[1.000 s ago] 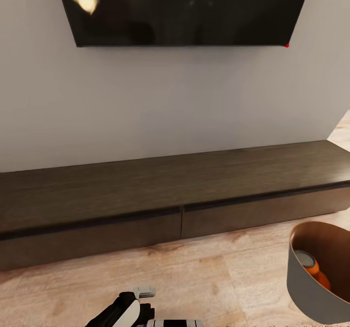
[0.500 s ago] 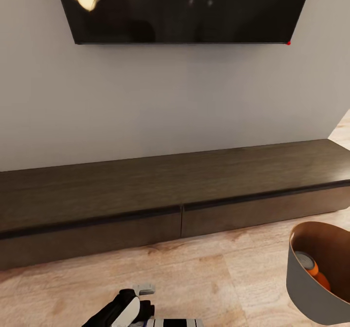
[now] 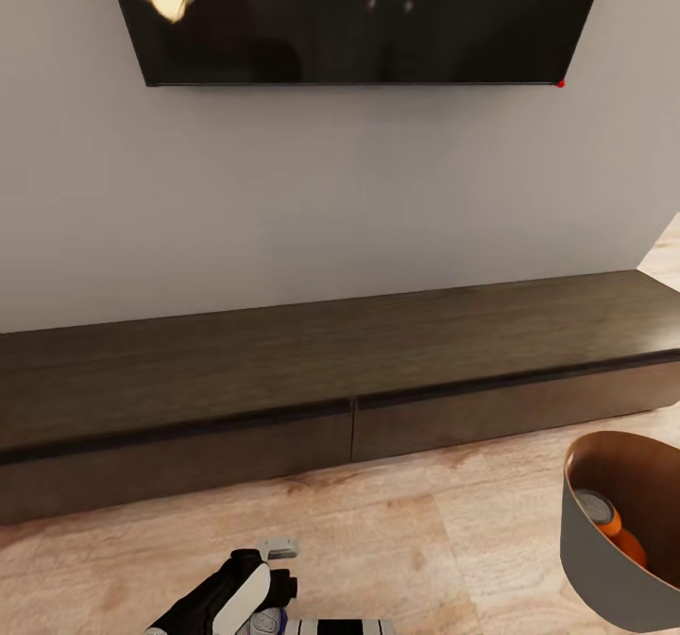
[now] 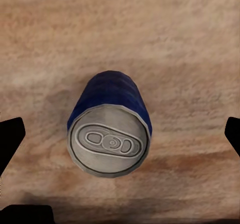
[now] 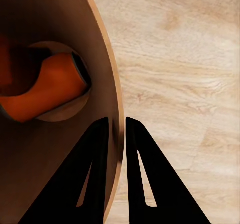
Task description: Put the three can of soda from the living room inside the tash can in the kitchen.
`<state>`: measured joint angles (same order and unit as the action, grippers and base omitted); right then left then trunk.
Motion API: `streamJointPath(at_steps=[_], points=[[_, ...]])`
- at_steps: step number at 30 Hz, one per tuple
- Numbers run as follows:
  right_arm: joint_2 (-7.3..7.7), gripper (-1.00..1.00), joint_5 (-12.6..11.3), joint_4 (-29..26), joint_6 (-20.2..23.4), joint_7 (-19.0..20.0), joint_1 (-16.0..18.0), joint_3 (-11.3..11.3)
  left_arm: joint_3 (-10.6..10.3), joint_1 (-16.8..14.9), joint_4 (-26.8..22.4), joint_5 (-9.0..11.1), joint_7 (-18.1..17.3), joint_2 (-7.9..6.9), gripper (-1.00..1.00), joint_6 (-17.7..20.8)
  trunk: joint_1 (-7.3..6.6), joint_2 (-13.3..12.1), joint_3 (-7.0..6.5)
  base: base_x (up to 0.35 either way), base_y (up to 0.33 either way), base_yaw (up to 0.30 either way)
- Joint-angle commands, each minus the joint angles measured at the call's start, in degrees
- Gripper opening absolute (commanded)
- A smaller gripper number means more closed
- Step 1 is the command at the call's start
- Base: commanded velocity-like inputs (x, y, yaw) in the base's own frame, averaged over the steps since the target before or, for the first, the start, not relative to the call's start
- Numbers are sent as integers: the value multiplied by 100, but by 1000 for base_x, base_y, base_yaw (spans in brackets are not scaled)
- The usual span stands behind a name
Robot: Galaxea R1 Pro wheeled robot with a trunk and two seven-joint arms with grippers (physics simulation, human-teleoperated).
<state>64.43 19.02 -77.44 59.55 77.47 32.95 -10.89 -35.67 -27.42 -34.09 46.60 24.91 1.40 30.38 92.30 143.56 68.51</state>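
A big black flat TV [image 3: 354, 16] hangs on the pale grey wall [image 3: 312, 200], and a long low dark-wood cabinet [image 3: 321, 385] runs along the light wood floor [image 3: 378, 531] under it. Down near the robot's left side, its black and white left arm [image 3: 227, 597] reaches toward the floor. Looking along that arm, the small blue soda can with a grey top [image 4: 110, 126] stands upright on the floor, right between the two black fingertips [image 4: 10, 136] of the left gripper [image 4: 120, 139]. The fingers are spread far apart and do not touch the can. Over on the right stands the round grey bin with a tan-brown inside [image 3: 590, 550]. At least one orange soda can with a grey top [image 3: 604, 517] lies inside it, tipped on its side at the bottom. The right gripper [image 5: 116, 129] has its two black fingers slightly open around the thin rim of the bin, one finger inside and one outside.
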Motion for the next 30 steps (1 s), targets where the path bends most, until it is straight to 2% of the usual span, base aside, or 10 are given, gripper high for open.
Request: streamJointPath(at_steps=[1,9,17,26,30], points=[[0,-100,-41,-5,45,29,9,-1,2,-2,2,0,-1,-2,100,-7,0,0,0,0,0,0],[0,-100,-39,-44,45,31,9,-1,15,-3,8,6,-2,11,100,-30,18,10,155,0,0,0],[0,-100,-39,-51,45,31,9,-1,16,-4,6,7,1,9,100,-32,18,10,155,0,0,0],[0,-100,-39,-51,45,31,9,-1,16,-5,6,7,-3,-9,100,-32,41,22,354,0,0,0],[-5,-100,-39,-55,45,31,9,-1,16,-7,5,1,-3,-16,100,-51,41,22,354,0,0,0]])
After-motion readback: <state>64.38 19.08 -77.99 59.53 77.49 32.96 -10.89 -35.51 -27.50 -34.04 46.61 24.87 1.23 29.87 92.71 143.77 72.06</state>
